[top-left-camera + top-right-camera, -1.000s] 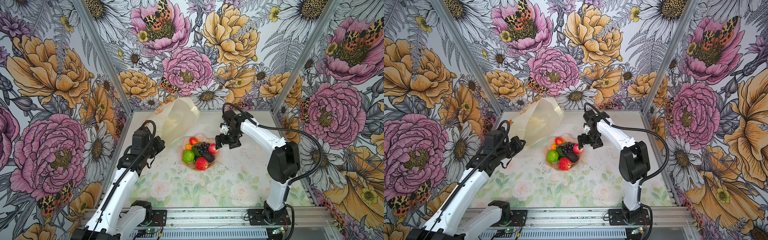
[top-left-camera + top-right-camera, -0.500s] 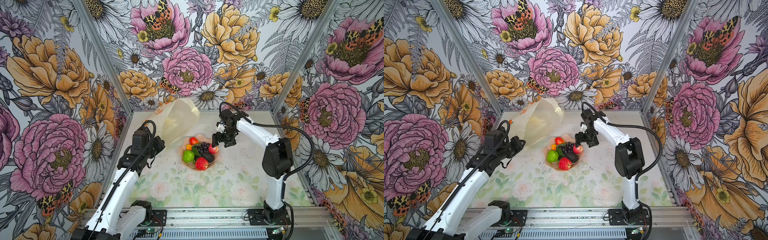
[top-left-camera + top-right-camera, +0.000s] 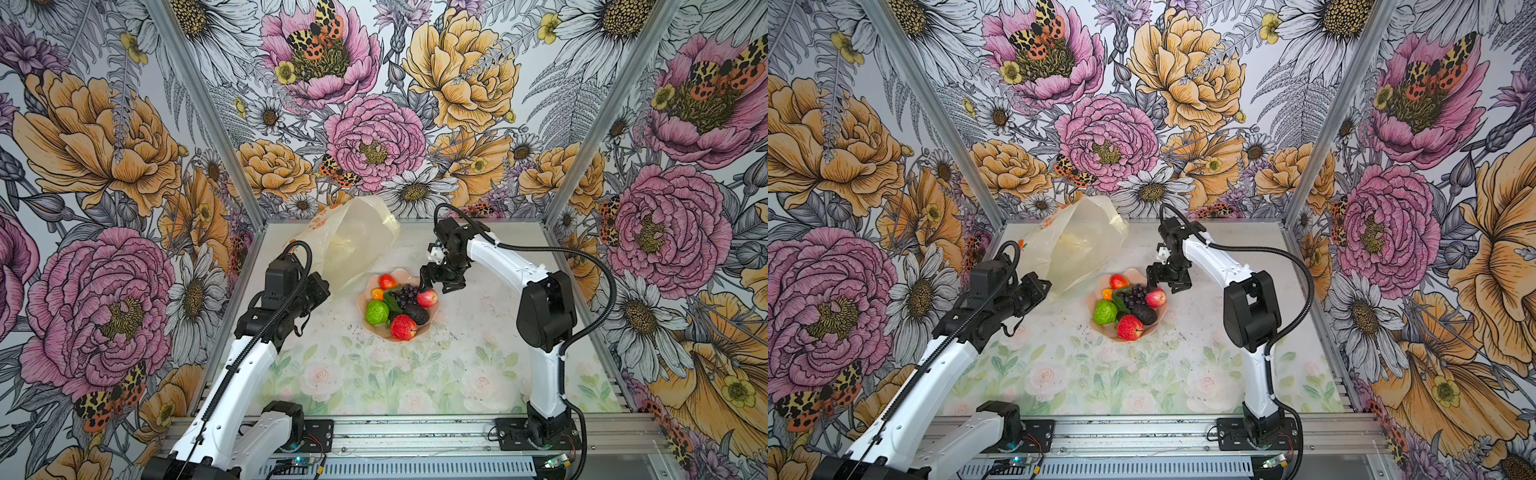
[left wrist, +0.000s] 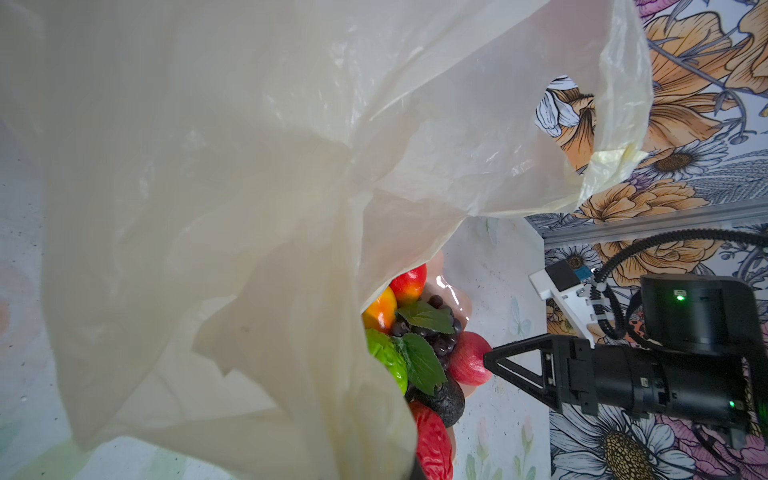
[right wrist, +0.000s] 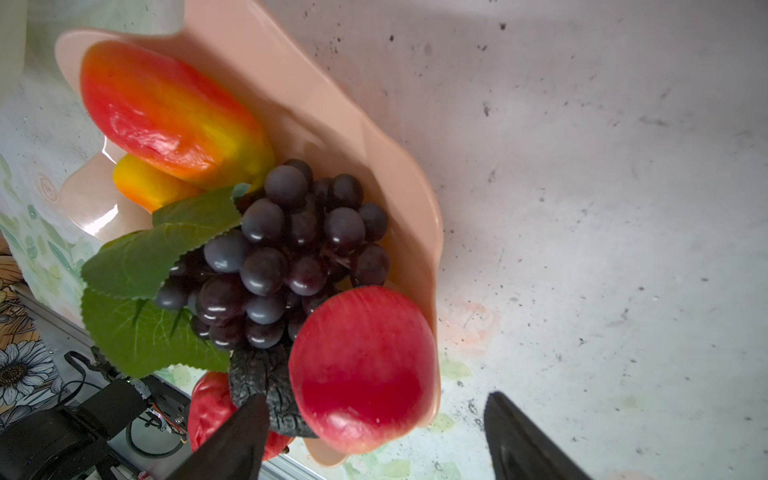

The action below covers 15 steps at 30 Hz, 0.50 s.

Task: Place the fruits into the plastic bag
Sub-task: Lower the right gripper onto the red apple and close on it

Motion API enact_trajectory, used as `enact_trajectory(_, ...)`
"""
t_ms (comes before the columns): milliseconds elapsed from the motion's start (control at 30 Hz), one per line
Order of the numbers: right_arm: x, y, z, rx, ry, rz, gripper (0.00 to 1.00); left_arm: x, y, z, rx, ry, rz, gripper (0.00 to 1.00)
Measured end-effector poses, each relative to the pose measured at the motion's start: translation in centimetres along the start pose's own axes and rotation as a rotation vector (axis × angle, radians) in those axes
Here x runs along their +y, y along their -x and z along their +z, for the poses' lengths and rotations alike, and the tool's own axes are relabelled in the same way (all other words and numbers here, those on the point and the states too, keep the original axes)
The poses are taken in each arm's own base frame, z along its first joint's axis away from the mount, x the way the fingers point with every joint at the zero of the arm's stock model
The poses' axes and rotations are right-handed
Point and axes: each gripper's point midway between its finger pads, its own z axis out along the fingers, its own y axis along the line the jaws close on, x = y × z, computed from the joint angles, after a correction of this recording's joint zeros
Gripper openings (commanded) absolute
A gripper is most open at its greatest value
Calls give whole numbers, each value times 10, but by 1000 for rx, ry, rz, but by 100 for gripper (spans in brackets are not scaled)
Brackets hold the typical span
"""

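Seven fruits (image 3: pixel 405 293) bowled; right claw (image 5: pixel 374 401) gapes astride likely light, slick apple (image 3: pixel 427 298) at bowl's (image 5: pixel 332 104) 3 o'clock, pinch its equator; left claw (image 3: pixel 322 291) clenches bag (image 3: pixel 353 245).

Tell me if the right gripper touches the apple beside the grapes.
Apart. Right wrist view: apple sits inside the open right gripper, gaps on both sides.

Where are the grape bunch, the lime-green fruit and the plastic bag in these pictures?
grape bunch (image 5: pixel 282 257): right wrist view, on the middle berries of the cluster.
lime-green fruit (image 3: pixel 377 311): in a top view, on its upper face.
plastic bag (image 3: pixel 353 245): in a top view, on its translucent side wall.
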Motion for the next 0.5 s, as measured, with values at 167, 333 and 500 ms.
enact_trajectory(167, -1, -1, 8, 19, 0, 3, 82, 0, 0, 0, 0, 0, 0, 0)
enact_trajectory(333, -1, -1, 13, 32, -1, 8, 80, 0, 0, 0, 0, 0, 0, 0)
enact_trajectory(500, -1, -2, 16, 39, 3, 10, 77, 0, 0, 0, 0, 0, 0, 0)
